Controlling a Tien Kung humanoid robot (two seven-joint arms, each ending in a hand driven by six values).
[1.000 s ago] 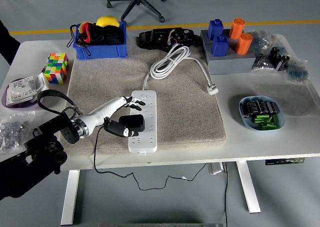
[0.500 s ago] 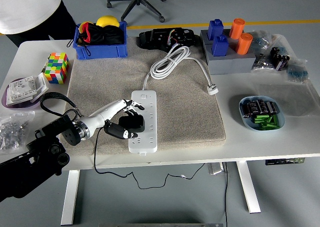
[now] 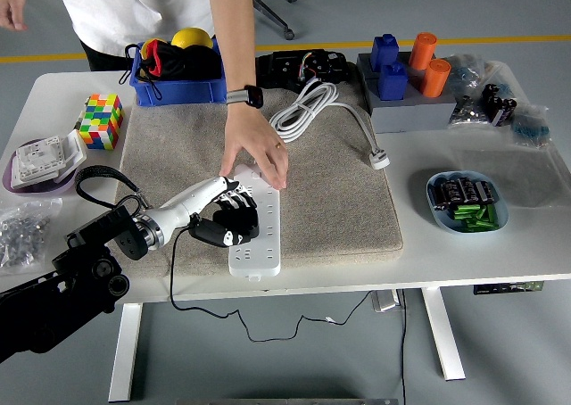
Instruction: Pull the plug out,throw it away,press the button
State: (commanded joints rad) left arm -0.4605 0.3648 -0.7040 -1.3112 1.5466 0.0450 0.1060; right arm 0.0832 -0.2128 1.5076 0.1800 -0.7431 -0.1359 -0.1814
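Now a person's hand (image 3: 256,152) presses the far end of the power strip (image 3: 256,219), absent half a second ago; likely bracing it for the pull. Left hand (image 3: 228,210) stays clenched on the black plug (image 3: 234,222), mid-strip on the mat (image 3: 339,191). Strip's long axis runs near-to-far, cord end away.

Your white table (image 3: 535,235) carries a beige mat (image 3: 339,200), a blue bin (image 3: 178,91), a colour cube (image 3: 100,121) and a blue bowl of batteries (image 3: 467,202).
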